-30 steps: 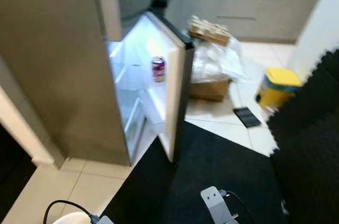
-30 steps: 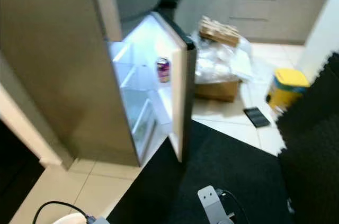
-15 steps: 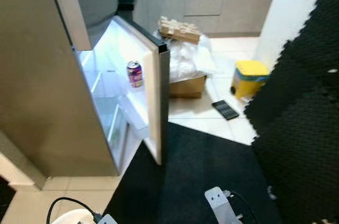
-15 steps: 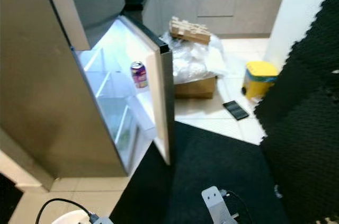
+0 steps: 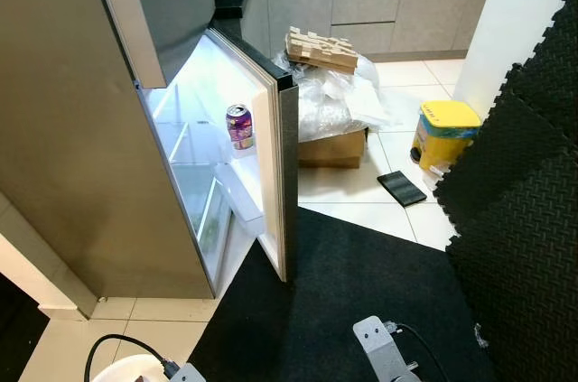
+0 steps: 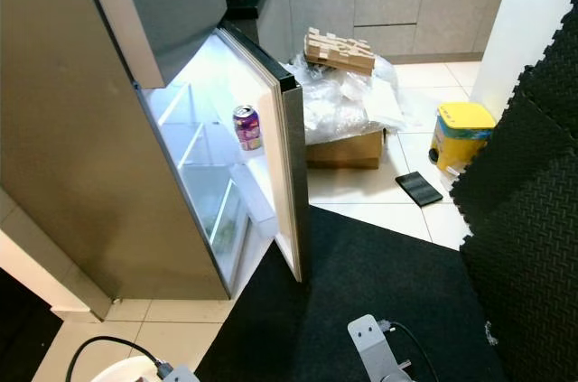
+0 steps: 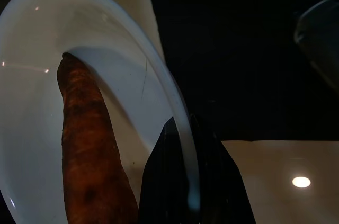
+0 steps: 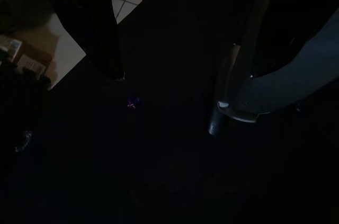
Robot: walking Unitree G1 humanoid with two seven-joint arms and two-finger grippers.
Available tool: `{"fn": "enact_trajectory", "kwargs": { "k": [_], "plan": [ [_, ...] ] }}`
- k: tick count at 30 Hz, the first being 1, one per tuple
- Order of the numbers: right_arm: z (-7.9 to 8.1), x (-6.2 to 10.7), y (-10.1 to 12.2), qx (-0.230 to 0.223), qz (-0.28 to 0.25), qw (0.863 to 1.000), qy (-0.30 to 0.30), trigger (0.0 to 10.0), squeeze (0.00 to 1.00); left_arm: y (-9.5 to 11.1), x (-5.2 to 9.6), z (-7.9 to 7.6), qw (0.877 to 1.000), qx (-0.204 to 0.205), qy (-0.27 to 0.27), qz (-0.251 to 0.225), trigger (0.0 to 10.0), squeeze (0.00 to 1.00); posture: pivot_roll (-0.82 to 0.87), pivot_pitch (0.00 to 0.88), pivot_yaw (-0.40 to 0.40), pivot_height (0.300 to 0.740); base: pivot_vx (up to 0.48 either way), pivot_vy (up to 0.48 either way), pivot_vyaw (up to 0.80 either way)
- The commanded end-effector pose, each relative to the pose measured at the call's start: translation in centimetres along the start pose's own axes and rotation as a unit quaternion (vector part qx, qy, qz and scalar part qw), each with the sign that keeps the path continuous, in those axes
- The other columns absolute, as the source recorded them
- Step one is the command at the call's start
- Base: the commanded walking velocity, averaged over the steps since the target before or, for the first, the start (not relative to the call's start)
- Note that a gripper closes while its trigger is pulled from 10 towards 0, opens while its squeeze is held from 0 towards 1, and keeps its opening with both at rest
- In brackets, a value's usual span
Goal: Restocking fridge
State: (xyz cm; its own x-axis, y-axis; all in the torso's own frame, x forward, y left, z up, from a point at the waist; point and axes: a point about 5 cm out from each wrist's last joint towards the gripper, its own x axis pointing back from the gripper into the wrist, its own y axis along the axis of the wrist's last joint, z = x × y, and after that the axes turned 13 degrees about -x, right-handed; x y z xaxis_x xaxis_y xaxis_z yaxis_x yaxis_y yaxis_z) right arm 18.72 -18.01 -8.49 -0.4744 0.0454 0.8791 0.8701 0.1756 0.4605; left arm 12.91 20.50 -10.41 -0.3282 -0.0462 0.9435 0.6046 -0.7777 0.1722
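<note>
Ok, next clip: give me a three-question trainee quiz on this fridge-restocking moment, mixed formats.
1. True or false: the lower door of the tall grey fridge stands open.
2. Multiple choice: the purple drink can stands on A) the black floor mat, B) a white shelf on the inside of the open door, C) the brown cardboard box.
3. Fill in: the left gripper pinches the rim of a white plate that carries an orange ____.

Key
1. True.
2. B.
3. Carrot.
</note>
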Motion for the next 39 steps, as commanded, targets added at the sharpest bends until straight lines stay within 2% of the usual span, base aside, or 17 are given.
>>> {"fn": "enact_trajectory", "kwargs": {
  "k": [1, 9, 14, 16, 24, 31, 39],
  "plan": [
    [0.0, 0.0, 0.1, 0.001, -0.002, 1.000, 0.002, 10.0, 0.00, 0.1, 0.0, -0.1, 1.000, 0.011, -0.004, 0.002, 10.0, 0.00, -0.13, 0.000, 0.063, 0.740, 0.000, -0.480, 0.00],
    [-0.3, 0.0, 0.0, 0.001, 0.000, 1.000, 0.000, 10.0, 0.00, 0.2, -0.1, -0.9, 1.000, 0.021, -0.005, 0.000, 10.0, 0.00, -0.14, 0.000, 0.056, 0.740, 0.000, -0.112, 0.00],
    [-0.5, 0.0, -0.1, 0.004, 0.001, 1.000, -0.002, 10.0, 0.00, 0.3, -0.1, -1.2, 0.998, 0.060, -0.003, -0.001, 10.0, 0.00, -0.15, 0.000, 0.047, 0.740, 0.000, 0.000, 0.00],
    [-0.6, 0.0, -0.1, 0.004, 0.001, 1.000, -0.002, 10.0, 0.00, 0.3, -0.1, -1.2, 0.998, 0.063, -0.003, -0.001, 10.0, 0.00, -0.15, 0.000, 0.047, 0.740, 0.000, 0.000, 0.00],
    [-0.8, 0.1, -0.3, 0.009, 0.002, 1.000, -0.005, 10.0, 0.00, 0.7, -0.1, -1.1, 0.998, 0.059, -0.001, -0.002, 10.0, 0.00, -0.16, 0.000, 0.035, 0.740, 0.000, 0.000, 0.00],
    [-0.9, 0.1, -0.4, 0.013, 0.004, 1.000, -0.005, 10.0, 0.00, 0.6, -0.1, -1.1, 0.998, 0.059, 0.008, 0.005, 10.0, 0.00, -0.16, 0.000, 0.030, 0.740, 0.000, -0.480, 0.00],
    [-1.0, 0.1, -0.4, 0.017, 0.005, 1.000, -0.003, 10.0, 0.00, 0.4, -0.1, -1.1, 0.997, 0.070, 0.012, 0.007, 10.0, 0.00, -0.16, 0.000, 0.024, 0.740, 0.000, 0.000, 0.00]
  ]
}}
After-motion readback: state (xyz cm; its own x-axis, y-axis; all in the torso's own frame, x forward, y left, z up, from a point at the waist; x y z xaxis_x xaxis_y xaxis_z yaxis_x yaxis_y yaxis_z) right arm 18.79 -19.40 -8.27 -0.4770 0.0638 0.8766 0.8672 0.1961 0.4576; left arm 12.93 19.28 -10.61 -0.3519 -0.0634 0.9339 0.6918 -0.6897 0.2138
